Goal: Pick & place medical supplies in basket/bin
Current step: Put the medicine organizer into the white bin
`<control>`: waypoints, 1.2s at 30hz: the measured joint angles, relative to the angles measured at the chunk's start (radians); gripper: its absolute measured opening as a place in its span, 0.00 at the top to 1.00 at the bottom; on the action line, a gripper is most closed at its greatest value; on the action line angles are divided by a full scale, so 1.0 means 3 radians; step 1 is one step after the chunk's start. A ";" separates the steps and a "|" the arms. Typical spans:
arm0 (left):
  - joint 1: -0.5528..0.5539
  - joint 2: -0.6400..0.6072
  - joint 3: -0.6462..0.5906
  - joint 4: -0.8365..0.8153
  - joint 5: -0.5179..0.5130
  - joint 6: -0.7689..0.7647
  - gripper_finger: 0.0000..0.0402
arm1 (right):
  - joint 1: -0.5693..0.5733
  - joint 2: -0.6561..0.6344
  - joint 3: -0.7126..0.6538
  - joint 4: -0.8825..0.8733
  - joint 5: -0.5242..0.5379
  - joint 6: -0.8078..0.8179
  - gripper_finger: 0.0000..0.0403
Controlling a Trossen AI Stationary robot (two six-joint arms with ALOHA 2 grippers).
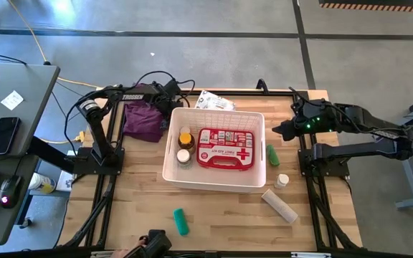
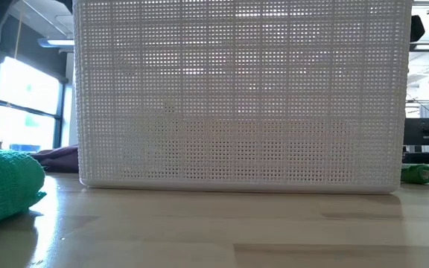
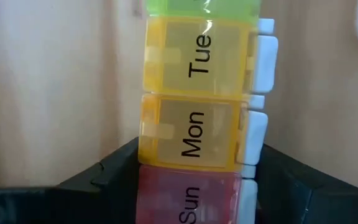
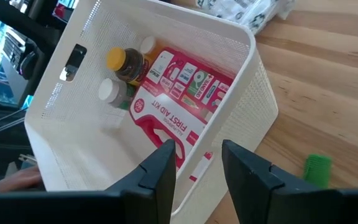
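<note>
Straddling rainbow pill organizer [image 3: 194, 118] at its Sun end, left fingers [image 3: 104, 177] apart, not clamped, right fingers [image 4: 160, 168] parted, empty, beside basket [image 1: 214, 179].

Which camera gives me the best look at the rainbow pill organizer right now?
The left wrist view: the rainbow plastic pill organizer fills it, with Sun, Mon and Tue lids readable, lying between the left gripper fingers. The high, low and right wrist views do not show it.

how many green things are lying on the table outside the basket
2: a green tube just right of the white basket, and a green roll near the table's front edge. More may be hidden.
</note>
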State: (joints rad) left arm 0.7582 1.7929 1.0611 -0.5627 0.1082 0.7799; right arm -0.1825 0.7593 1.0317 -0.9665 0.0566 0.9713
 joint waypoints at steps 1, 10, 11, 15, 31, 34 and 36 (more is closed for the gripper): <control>0.0000 0.0005 0.0037 0.0011 -0.0027 0.0000 0.29 | 0.0000 0.0000 0.0000 -0.0003 -0.0001 -0.0008 0.70; 0.0003 -0.0002 0.0369 -0.0277 -0.0103 0.0037 0.24 | 0.0000 0.0000 0.0000 -0.0011 -0.0011 -0.0024 0.70; 0.0003 -0.0005 0.0401 -0.0357 -0.0089 0.0057 0.26 | 0.0000 0.0000 0.0000 -0.0012 -0.0011 -0.0035 0.70; 0.0002 -0.0007 0.0512 -0.0585 -0.0176 -0.0018 0.29 | 0.0000 0.0000 0.0000 -0.0019 0.0040 -0.0121 0.70; 0.0063 -0.0015 0.1176 -0.1376 -0.0032 -0.0451 0.29 | -0.0001 0.0000 0.0000 -0.0065 0.0297 -0.0301 0.70; 0.0066 -0.0015 0.1277 -0.1463 -0.0079 -0.0451 0.28 | -0.0001 0.0000 0.0000 -0.0064 0.0300 -0.0302 0.70; 0.0067 -0.0015 0.1337 -0.1511 -0.0146 -0.0430 0.27 | -0.0001 0.0000 0.0000 -0.0067 0.0294 -0.0333 0.70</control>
State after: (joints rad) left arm 0.7784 1.7885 1.4623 -1.0161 0.0643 0.6509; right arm -0.1829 0.7593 1.0317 -0.9867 0.1448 0.8712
